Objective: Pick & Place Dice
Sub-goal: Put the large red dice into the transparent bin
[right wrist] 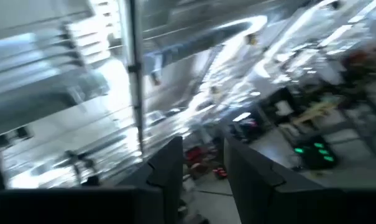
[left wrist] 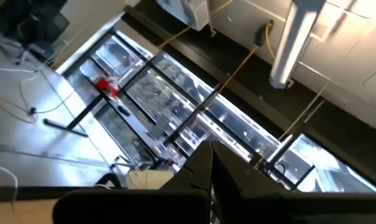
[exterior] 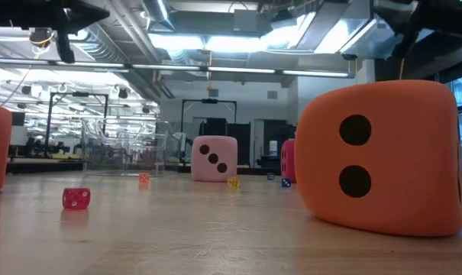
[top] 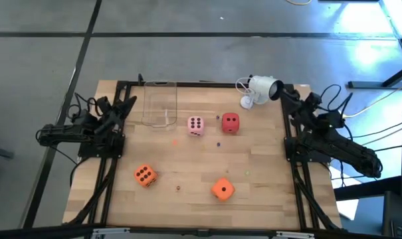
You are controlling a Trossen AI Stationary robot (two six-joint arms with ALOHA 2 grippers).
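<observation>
We see a pale pink die and a red die, both dark-spotted, two orange dice with black spots, a light wooden desk, and a clear box.

A wooden desk with a black frame fills the centre of the high view, standing on a grey floor. Near the desk's upper edge, left of centre, stands a clear plastic container; in the low view it shows left of centre in the middle distance. A white camera with a white cable sits at the upper right of the desk. Several tiny dice lie scattered on the wood: a small red one at the lower left of the low view, a small yellow one near centre, and a small orange one in front of the container.
</observation>
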